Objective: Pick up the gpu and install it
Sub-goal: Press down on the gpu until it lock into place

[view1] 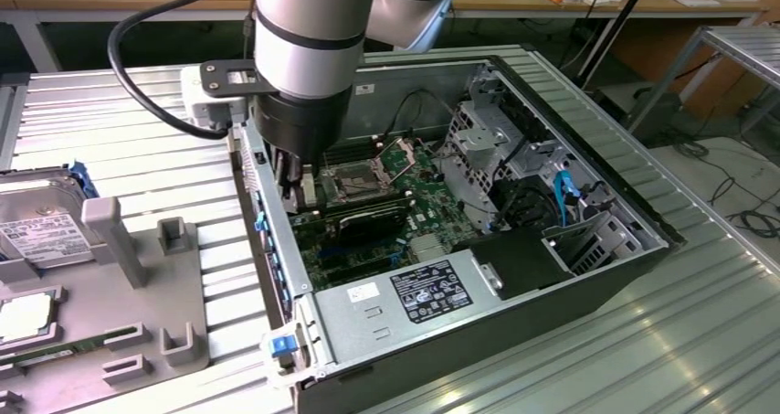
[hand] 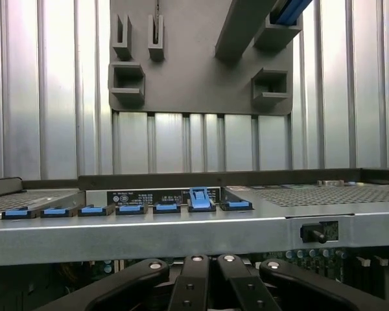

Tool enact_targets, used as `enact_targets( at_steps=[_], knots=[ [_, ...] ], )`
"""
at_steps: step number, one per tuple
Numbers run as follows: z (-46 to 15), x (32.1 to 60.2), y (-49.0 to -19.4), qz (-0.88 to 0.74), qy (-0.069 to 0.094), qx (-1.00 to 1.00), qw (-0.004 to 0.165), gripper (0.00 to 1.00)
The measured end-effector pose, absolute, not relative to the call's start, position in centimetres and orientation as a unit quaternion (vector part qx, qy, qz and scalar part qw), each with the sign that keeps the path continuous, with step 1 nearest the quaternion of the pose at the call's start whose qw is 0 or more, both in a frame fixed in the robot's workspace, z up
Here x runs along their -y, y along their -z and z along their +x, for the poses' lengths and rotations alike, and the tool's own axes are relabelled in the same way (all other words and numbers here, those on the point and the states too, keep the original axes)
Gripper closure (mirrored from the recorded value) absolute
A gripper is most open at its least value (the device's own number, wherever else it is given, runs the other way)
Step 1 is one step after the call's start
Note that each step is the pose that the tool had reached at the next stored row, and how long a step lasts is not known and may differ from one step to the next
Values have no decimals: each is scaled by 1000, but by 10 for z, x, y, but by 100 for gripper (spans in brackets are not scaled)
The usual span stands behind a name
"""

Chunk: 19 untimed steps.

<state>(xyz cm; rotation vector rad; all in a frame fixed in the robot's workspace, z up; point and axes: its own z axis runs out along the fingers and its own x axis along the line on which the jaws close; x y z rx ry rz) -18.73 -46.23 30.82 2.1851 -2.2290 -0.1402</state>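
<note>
With my black two-finger gripper lowered inside the open black computer case, at its rear wall, I report the fingers closed tight together. Directly below them lies the gpu, a dark flat card seated across the green motherboard, long axis running from that rear wall inward.

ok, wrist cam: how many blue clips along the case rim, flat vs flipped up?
Blue clips lying flat: 6
Blue clip flipped up: 1
Total on the case rim: 7
</note>
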Motion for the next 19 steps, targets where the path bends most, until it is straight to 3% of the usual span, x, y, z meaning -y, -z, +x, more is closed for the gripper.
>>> enact_targets(
  at_steps=[19],
  knots=[
    [-183,458,-316,699,48,713,9,89]
  ],
)
